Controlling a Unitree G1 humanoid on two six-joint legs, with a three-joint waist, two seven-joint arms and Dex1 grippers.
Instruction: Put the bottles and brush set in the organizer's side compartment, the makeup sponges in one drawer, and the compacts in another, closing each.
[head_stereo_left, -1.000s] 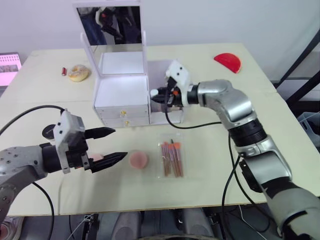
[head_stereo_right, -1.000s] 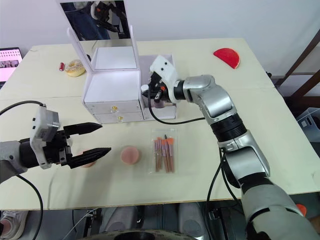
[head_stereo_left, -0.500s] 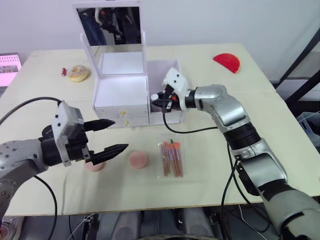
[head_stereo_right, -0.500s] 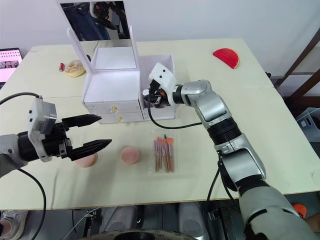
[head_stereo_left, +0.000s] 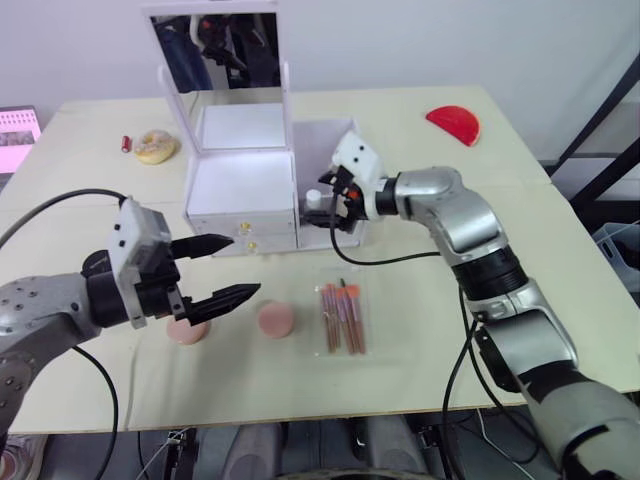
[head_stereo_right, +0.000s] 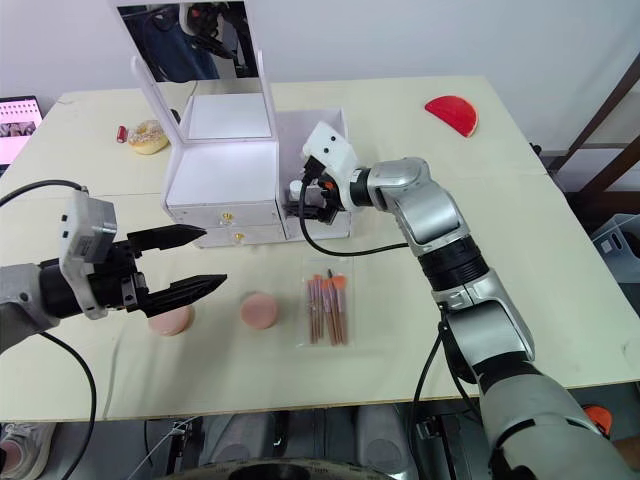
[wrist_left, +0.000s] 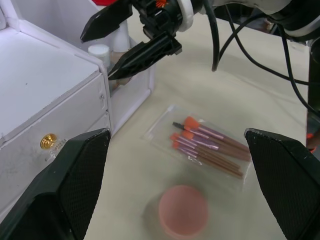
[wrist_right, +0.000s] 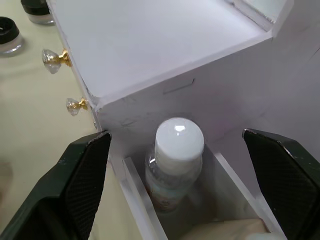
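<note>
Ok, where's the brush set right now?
The brush set lies flat on the table, in front of the organizer's side compartment, just right of a pink sponge.

The organizer (head_stereo_left: 245, 190) is white with gold drawer knobs (wrist_right: 75, 105). The bottle (wrist_right: 174, 160) is clear with a white cap. Two sponges (head_stereo_right: 260, 310) are pink, the brushes (head_stereo_left: 342, 317) pink with orange tips, and the table (head_stereo_left: 420, 330) is cream.
</note>
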